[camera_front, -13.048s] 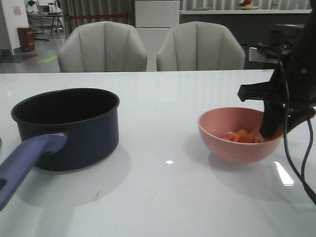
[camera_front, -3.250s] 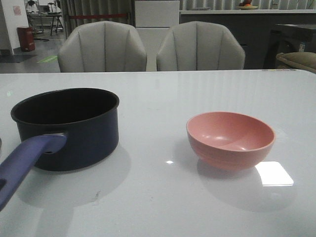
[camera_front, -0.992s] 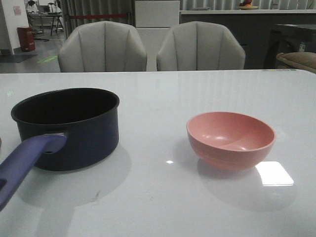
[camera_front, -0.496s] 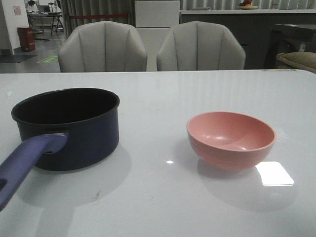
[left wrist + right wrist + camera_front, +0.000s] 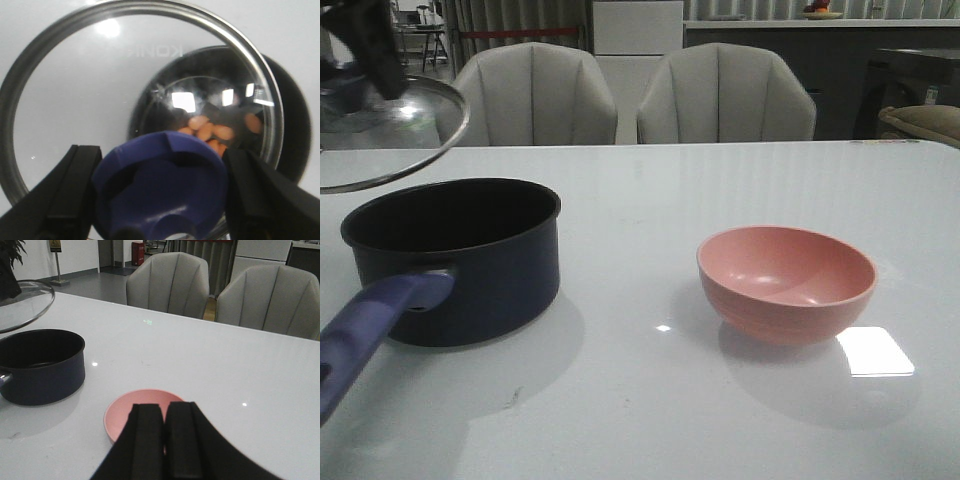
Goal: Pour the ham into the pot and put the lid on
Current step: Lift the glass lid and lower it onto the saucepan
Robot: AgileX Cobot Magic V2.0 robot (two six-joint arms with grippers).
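Left wrist view shows your left gripper (image 5: pixel 160 200) clamped on the knob of the lid (image 5: pixel 75 100), held tilted above and left of the pot (image 5: pixel 460 255); ham (image 5: pixel 212 132) lies inside. Centre it, level it, then lower. Your right gripper (image 5: pixel 162 440) is closed, empty.

A showroom-like or office interior: a glossy white table (image 5: pixel 720 190) faced by two grey upholstered chairs (image 5: pixel 530 95), with a white cabinet (image 5: pixel 638 27), curtains (image 5: pixel 510 20), a distant desk (image 5: pixel 415 38) and a floor sign (image 5: pixel 55 260) behind.
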